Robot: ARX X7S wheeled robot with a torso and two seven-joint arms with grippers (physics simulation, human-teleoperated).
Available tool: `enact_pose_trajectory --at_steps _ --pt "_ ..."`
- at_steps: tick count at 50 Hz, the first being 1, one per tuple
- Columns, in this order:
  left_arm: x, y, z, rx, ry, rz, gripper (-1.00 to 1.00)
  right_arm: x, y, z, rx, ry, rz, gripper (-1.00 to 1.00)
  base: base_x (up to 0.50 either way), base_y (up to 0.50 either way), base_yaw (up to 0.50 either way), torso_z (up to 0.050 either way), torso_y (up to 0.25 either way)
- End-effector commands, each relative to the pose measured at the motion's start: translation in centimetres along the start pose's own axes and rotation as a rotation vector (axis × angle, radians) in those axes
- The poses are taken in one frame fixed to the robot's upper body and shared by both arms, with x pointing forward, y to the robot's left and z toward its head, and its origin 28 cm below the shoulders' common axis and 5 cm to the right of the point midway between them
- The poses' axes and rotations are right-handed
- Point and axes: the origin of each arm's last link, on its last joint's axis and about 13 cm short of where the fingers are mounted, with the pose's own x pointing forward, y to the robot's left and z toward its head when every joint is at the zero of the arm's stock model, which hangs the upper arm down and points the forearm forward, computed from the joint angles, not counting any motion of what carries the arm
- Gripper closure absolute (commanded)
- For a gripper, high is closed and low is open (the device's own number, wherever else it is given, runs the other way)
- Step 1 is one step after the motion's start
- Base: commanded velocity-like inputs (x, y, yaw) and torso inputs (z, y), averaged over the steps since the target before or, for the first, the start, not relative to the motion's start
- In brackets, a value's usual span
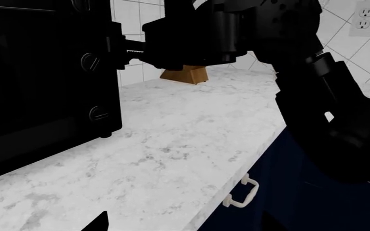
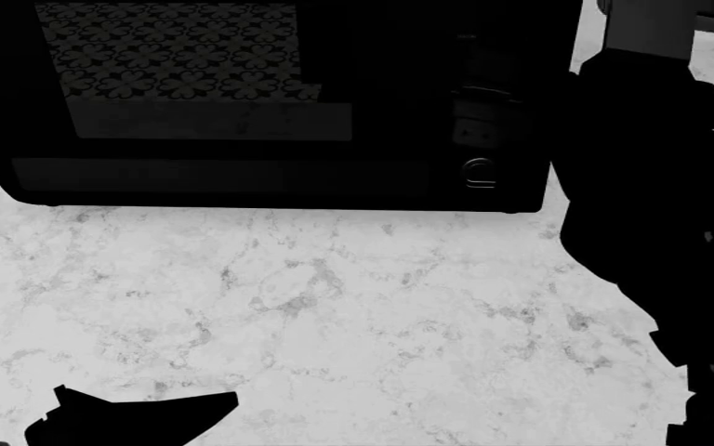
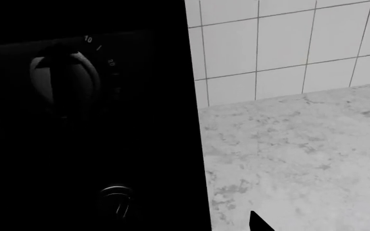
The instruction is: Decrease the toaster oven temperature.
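The black toaster oven (image 2: 271, 177) stands at the back of the counter, its glass door showing a floral mesh. Its knob strip is on the right side, and a silver-rimmed knob (image 2: 480, 173) shows low on it. In the left wrist view the oven (image 1: 37, 86) shows three knobs (image 1: 90, 61). My right gripper (image 1: 123, 48) is in front of the strip's right edge, about level with the middle one. In the right wrist view a large knob (image 3: 66, 79) and a lower knob (image 3: 117, 199) are close ahead. One fingertip (image 3: 257, 224) shows beside the oven, and the other is lost in the black. My left gripper (image 2: 146, 413) is open and empty, low over the counter's front.
White marble counter (image 2: 332, 307) with a tiled wall (image 3: 288, 43) behind. A wooden knife block (image 1: 185, 74) stands past the oven by the wall. There is a wall outlet (image 1: 363, 18). Navy cabinet fronts with a white handle (image 1: 243, 192) lie below the counter edge. My right arm (image 2: 654, 186) fills the right side.
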Motion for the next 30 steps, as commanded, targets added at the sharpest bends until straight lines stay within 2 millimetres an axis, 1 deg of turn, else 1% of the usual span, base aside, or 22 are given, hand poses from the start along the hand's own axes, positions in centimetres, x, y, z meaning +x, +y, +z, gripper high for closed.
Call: enact_pose_trajectory --at_steps 1,6,13,30 --pt "-0.12 -0.1 -0.03 -0.002 -0.001 0.0 -1.0 0.35 0.27 -1.71 0.023 0.032 0.03 -1.0 0.0 0.0 0.0 0.0 0.0" --pt "-0.17 -0.13 -0.06 -0.003 -0.001 -0.002 -1.0 0.37 0.36 -2.11 0.028 0.04 0.05 -1.0 0.0 0.0 0.0 0.0 0.0" --pt "-0.19 -0.19 -0.12 -0.004 -0.002 -0.003 -1.0 0.37 0.45 -2.14 0.026 0.038 0.065 -1.0 0.0 0.0 0.0 0.0 0.0" --pt "0.07 0.2 -0.27 -0.009 -0.005 0.006 -1.0 1.26 1.24 -1.53 0.06 0.016 0.101 -1.0 0.0 0.0 0.0 0.0 0.0"
